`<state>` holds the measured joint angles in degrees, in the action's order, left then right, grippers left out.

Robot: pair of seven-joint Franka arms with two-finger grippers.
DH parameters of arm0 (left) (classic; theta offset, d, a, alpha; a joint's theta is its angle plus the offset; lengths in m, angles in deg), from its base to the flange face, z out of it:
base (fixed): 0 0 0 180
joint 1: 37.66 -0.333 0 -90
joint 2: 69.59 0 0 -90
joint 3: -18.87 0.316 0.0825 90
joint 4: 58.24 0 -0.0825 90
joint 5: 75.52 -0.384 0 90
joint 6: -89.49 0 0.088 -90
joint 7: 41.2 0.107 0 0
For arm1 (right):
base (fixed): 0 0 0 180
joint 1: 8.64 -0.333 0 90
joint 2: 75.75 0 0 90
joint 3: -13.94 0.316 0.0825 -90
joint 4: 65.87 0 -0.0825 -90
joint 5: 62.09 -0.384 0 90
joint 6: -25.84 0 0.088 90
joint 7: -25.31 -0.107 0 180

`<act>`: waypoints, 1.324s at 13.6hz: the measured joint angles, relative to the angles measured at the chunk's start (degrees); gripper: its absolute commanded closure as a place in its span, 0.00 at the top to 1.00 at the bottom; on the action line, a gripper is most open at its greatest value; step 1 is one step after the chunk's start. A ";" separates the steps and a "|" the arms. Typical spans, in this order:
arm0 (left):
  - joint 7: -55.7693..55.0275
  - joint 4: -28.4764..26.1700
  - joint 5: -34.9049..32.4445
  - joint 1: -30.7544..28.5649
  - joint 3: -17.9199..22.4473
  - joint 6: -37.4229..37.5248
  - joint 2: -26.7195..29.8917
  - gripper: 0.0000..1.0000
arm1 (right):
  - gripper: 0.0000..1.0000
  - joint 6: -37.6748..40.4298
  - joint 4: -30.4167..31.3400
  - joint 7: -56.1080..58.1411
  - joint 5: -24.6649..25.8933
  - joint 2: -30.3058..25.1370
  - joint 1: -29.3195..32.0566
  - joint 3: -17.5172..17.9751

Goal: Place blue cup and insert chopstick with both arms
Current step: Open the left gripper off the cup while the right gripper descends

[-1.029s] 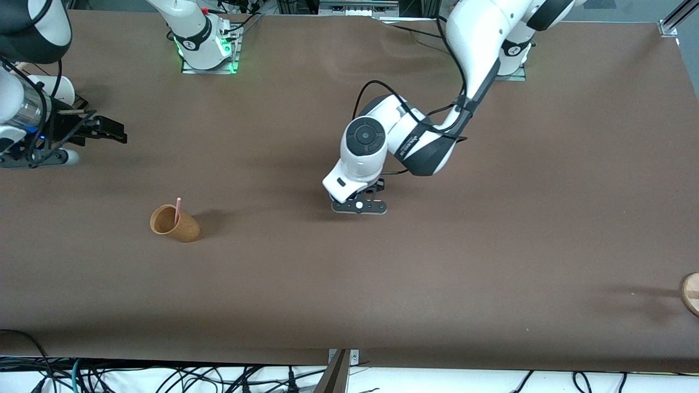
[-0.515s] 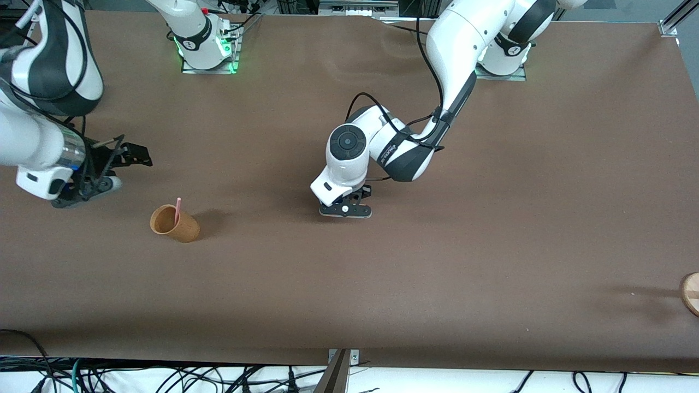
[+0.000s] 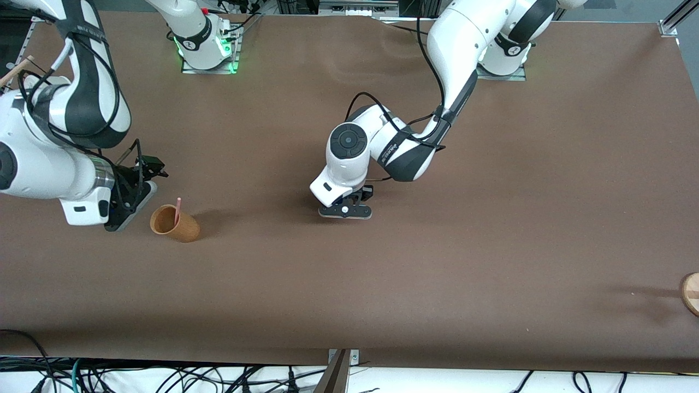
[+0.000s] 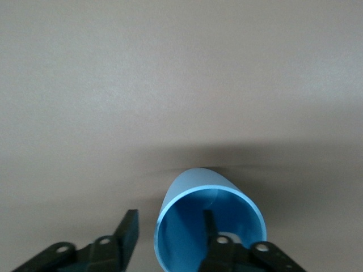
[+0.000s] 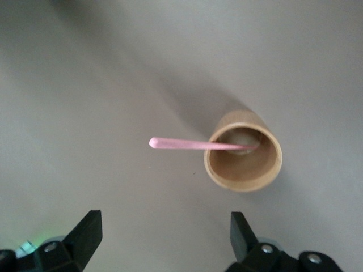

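Note:
The blue cup (image 4: 210, 226) stands upright on the brown table at mid-table, mostly hidden under the left hand in the front view. My left gripper (image 4: 169, 222) (image 3: 345, 210) straddles its rim and is open. One finger (image 4: 209, 224) is inside the cup and the other finger (image 4: 127, 229) is outside, clear of the wall. The pink chopstick (image 3: 177, 210) (image 5: 187, 143) leans in a tan cup (image 3: 175, 224) (image 5: 244, 150) that stands toward the right arm's end. My right gripper (image 3: 141, 185) (image 5: 163, 226) hangs open and holds nothing, just beside the tan cup.
A round wooden thing (image 3: 691, 292) pokes in at the table edge at the left arm's end. The two robot bases (image 3: 207, 50) (image 3: 505, 54) stand along the edge farthest from the front camera. Cables hang below the near edge.
My right arm has swung in from the table's end to beside the tan cup. My left gripper shifted slightly with the blue cup, then opened off its wall.

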<state>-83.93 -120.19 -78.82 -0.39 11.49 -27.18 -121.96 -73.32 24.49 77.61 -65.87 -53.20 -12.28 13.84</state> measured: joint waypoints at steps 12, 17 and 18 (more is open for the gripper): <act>8.79 0.42 4.12 -15.49 0.27 23.79 22.35 1.00 | 0.82 -4.01 -5.16 27.95 -2.39 8.75 -0.05 0.74; 25.31 -4.74 4.74 -28.99 0.45 31.96 31.86 1.00 | 0.40 -4.00 -5.27 29.19 -3.24 9.90 0.20 0.74; 28.87 -5.32 4.74 -31.13 0.50 32.82 32.94 1.00 | 0.36 -4.00 -5.33 29.22 -3.25 9.90 0.20 0.73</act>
<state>-55.06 -125.52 -74.08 -31.53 11.99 5.64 -89.02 -77.31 19.16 106.83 -69.13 -43.30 -12.07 14.58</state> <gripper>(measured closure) 0.000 0.564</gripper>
